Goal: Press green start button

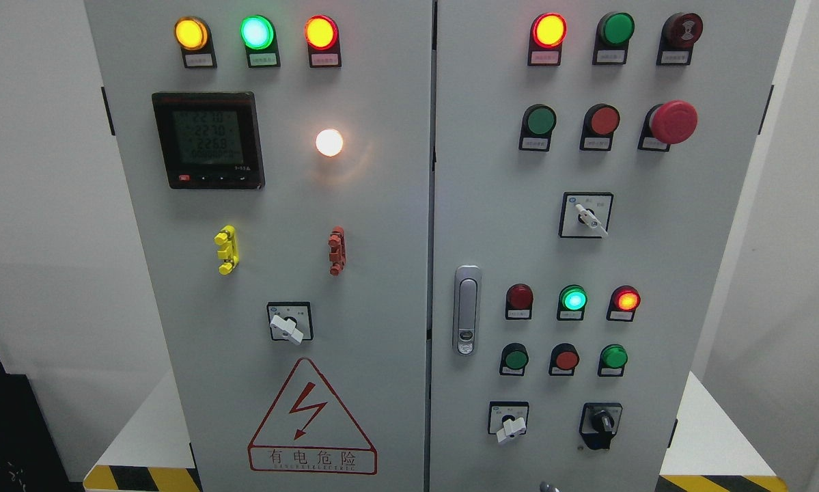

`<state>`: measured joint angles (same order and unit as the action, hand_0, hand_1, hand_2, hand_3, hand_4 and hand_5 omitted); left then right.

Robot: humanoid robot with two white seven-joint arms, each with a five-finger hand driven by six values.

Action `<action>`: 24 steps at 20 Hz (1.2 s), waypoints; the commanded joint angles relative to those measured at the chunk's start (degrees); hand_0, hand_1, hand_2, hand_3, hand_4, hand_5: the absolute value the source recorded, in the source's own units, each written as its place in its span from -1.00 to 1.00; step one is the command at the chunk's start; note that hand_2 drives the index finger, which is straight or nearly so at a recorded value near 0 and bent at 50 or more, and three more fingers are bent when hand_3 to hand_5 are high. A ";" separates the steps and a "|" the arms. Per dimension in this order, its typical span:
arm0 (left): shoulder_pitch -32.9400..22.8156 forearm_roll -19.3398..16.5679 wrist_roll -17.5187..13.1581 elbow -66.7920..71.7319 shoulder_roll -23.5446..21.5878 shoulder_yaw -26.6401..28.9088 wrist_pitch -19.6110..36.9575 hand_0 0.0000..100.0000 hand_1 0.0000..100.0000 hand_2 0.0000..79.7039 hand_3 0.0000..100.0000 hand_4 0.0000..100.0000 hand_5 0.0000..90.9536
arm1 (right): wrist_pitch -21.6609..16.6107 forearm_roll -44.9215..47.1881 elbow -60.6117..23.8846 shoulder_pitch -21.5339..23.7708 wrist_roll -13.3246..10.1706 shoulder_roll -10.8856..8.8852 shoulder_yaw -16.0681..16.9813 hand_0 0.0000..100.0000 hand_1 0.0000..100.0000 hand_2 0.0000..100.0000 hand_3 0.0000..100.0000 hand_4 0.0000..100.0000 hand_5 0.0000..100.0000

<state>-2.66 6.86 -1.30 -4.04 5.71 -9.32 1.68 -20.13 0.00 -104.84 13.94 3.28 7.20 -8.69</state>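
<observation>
Green start button: I count several green candidates on the right door, and I cannot read the small labels under them. The likeliest are the unlit green pushbutton (540, 121) in the second row, left of a red pushbutton (604, 120), and the lower green pushbutton (516, 357), bottom left of the three-by-two cluster.
Direction from me: only the tip of one robot hand is in view, so I cannot tell whether either is open or closed, nor which is nearer. Every candidate sits right of the door seam, so I judge my right arm the better placed.
Press axis: the buttons face me flat-on; the push goes straight into the panel.
Shape and material: round, domed glossy plastic caps in black collars, each with a small label plate below.
Near neighbours: a red mushroom emergency stop (673, 122) stands proud at the right end of the second row, a risk if I drift right.
Not buttons: the lit green lamp (574, 299) glows; I judge it an indicator.
Cabinet: grey painted steel doors (491, 225), matte, with a chrome handle (466, 311).
</observation>
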 commanded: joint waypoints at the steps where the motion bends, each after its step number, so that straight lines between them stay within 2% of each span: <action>1: 0.02 0.00 -0.02 0.00 0.00 0.00 -0.01 -0.76 0.11 -1.00 -1.00 -1.00 -1.00 | 0.09 0.53 -0.80 0.47 0.06 0.00 0.08 -1.00 -0.75 -1.00 -1.00 -1.00 -1.00; 10: 0.02 0.00 -0.02 0.00 0.00 0.00 -0.01 -0.76 0.11 -1.00 -1.00 -1.00 -1.00 | -0.26 0.26 -0.80 0.12 -0.29 -0.09 0.43 -1.00 -0.72 -1.00 -1.00 -1.00 -1.00; 14: 0.02 0.00 -0.02 0.00 0.00 0.00 -0.01 -0.76 0.11 -1.00 -1.00 -1.00 -1.00 | -0.35 -0.35 -0.71 -1.46 -0.46 -0.17 1.48 -1.00 -0.44 -1.00 -1.00 -1.00 -1.00; 16: 0.02 0.00 -0.02 0.00 0.00 0.00 -0.01 -0.76 0.11 -1.00 -1.00 -1.00 -1.00 | -0.52 -0.53 -0.71 -2.25 -0.38 -0.17 2.27 -0.94 -0.40 -1.00 -0.95 -1.00 -1.00; 19: 0.02 0.00 -0.02 0.00 0.00 0.00 -0.01 -0.76 0.11 -1.00 -1.00 -1.00 -1.00 | -0.43 -1.31 -0.45 -3.66 -0.46 -0.09 2.89 -0.81 -0.41 -1.00 -0.84 -0.89 -1.00; 21: 0.02 0.00 -0.02 0.00 0.00 0.00 -0.01 -0.76 0.11 -1.00 -1.00 -1.00 -1.00 | -0.61 -5.25 -0.01 -4.53 -0.64 -0.09 3.76 -0.77 -0.40 -1.00 -0.67 -0.74 -1.00; 24: 0.02 0.00 -0.02 0.00 0.00 0.00 -0.01 -0.76 0.11 -1.00 -1.00 -1.00 -1.00 | -2.44 -12.02 2.09 -6.29 -1.87 -0.09 5.35 -0.75 -0.39 -1.00 -0.50 -0.61 -1.00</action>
<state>-2.65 6.85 -1.30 -4.04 5.71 -9.31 1.68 -21.22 -4.28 -105.00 10.28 2.06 7.13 -6.51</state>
